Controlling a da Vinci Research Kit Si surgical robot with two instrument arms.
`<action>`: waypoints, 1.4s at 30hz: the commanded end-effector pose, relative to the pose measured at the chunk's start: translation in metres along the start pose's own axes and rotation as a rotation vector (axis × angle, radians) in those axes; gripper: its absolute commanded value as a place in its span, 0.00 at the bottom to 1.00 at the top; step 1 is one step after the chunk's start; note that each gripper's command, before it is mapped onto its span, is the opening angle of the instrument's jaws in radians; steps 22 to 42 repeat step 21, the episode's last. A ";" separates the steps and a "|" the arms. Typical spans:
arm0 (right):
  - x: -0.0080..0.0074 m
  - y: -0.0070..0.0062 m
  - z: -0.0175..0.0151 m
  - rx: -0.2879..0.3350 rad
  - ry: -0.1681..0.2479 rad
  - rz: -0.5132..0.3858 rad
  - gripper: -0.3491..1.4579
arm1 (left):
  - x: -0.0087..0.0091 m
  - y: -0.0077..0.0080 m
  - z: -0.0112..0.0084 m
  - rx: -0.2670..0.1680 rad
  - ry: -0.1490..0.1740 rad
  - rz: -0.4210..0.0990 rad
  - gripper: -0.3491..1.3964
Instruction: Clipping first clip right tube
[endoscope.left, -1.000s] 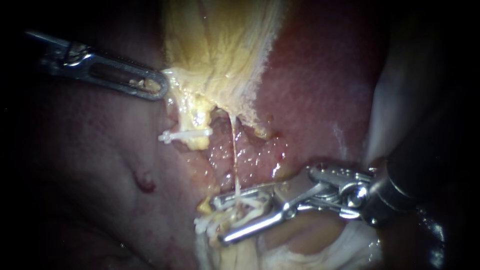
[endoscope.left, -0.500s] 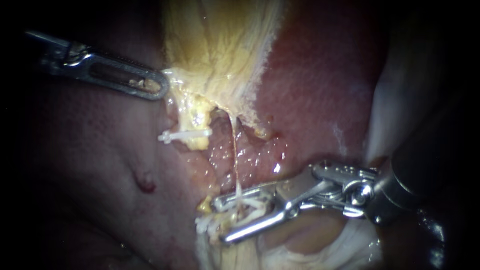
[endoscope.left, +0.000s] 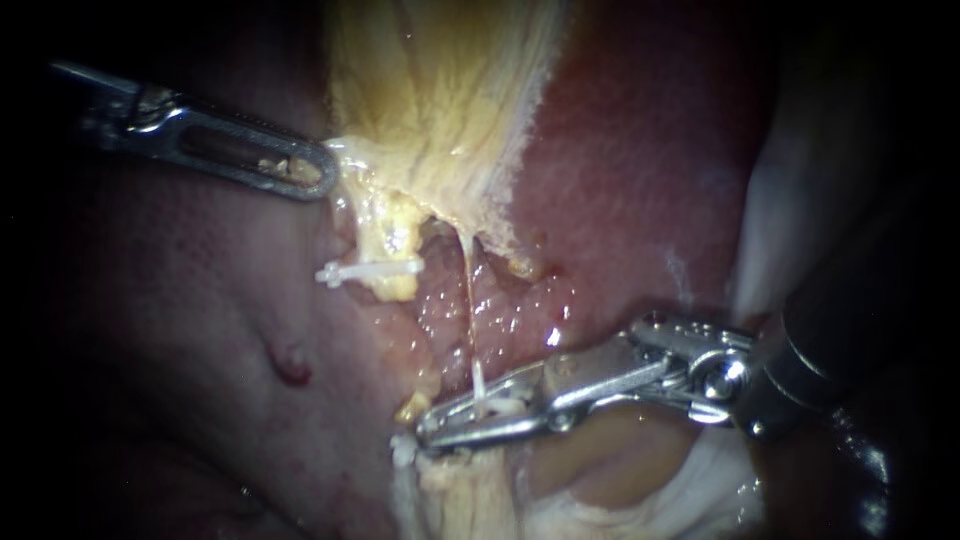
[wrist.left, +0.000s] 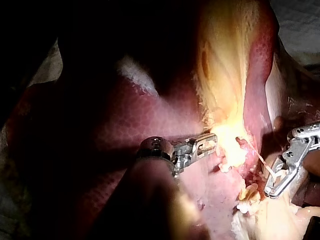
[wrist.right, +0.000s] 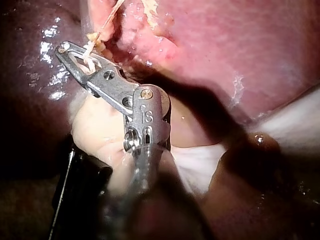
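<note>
Clamping the right tube (endoscope.left: 469, 310) low down, the right instrument (endoscope.left: 440, 428) holds its jaws pressed together on a white clip (endoscope.left: 497, 407) around that thin strand, which runs taut from the gallbladder (endoscope.left: 440, 120) over the liver (endoscope.left: 620, 200). The left instrument (endoscope.left: 318, 176) sits at the gallbladder's edge, presumably to keep tension; whether it grips cannot be told.
</note>
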 end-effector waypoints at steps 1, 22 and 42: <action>0.0000 0.0000 -0.0001 0.000 -0.002 -0.003 0.00 | 0.0000 0.0000 0.0000 0.000 0.000 0.000 0.00; 0.0000 0.0010 -0.0007 -0.016 -0.020 -0.002 0.00 | 0.0000 0.0000 0.0000 0.000 0.000 0.000 0.00; 0.0000 0.0010 -0.0007 -0.016 -0.020 -0.002 0.00 | 0.0000 0.0000 0.0000 0.000 0.000 0.000 0.00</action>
